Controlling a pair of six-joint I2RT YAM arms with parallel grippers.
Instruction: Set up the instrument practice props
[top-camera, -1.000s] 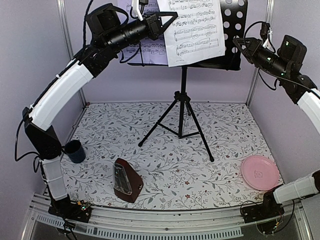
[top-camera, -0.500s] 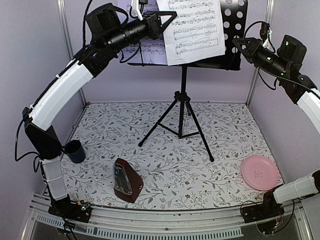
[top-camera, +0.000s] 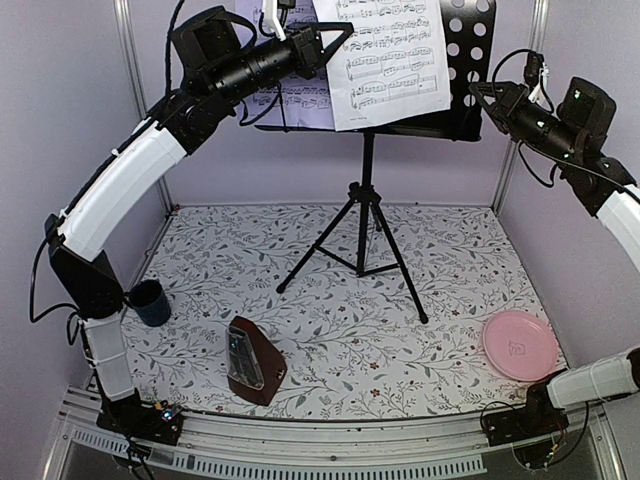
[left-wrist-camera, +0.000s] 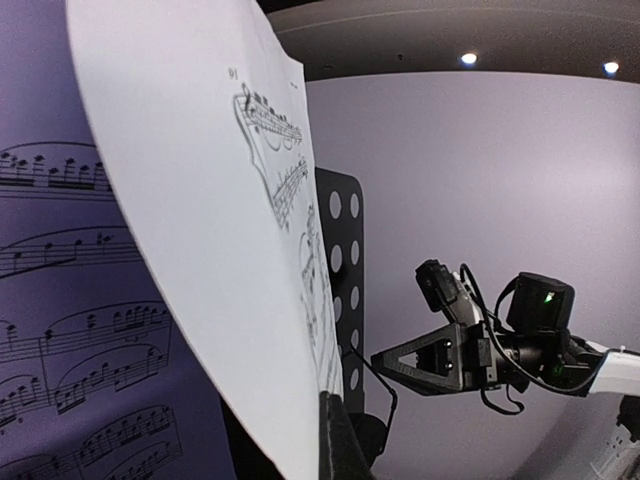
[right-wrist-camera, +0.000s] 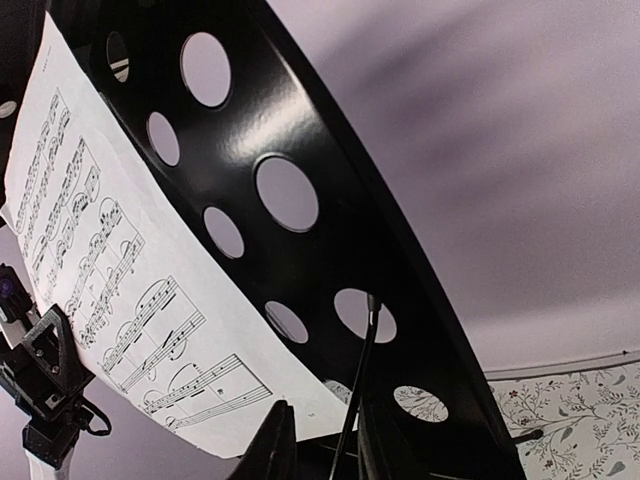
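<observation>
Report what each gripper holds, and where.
Left gripper pinches the front sheet by its left edge. Right gripper is at the right edge of the stand; a hold cannot be told.

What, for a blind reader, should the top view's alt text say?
The left gripper pinches a music sheet against the stand, right gripper near its right edge. Below, on the table: metronome, mug, plate.

I run this from what is plainly a lab test cell, not a home: plain lilac panels (top-camera: 60, 120) on metal posts (top-camera: 124, 30) box in a floral tabletop (top-camera: 460, 270), an aluminium rail (top-camera: 330, 435) carries the arm bases (top-camera: 135, 415), and ceiling spotlights (left-wrist-camera: 469, 58) shine overhead.
</observation>
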